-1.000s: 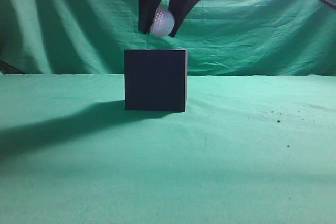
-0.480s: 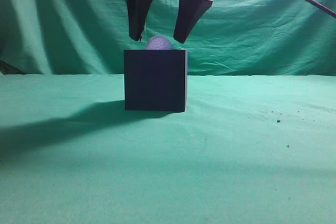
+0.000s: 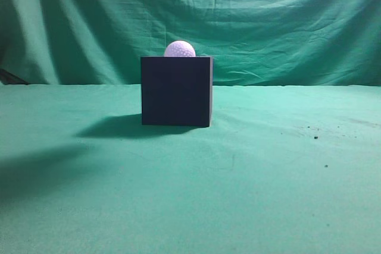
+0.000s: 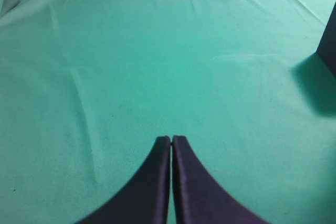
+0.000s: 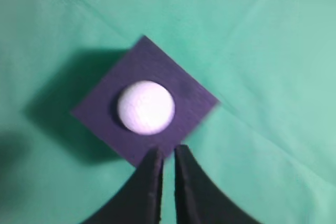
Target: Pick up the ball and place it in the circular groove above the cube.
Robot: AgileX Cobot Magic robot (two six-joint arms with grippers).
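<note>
Ball (image 3: 180, 49): released, now seated atop cube (image 3: 176, 91), mid-counter. Right gripper (image 5: 167, 157): lifted clear since release, fingers nearly together, empty. Left gripper (image 4: 171, 140): fingers together, idle; placement judged complete.

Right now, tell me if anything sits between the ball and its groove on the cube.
Nothing visible does. The ball already sits in the middle of the cube top, and the right gripper is above it, holding nothing.
</note>
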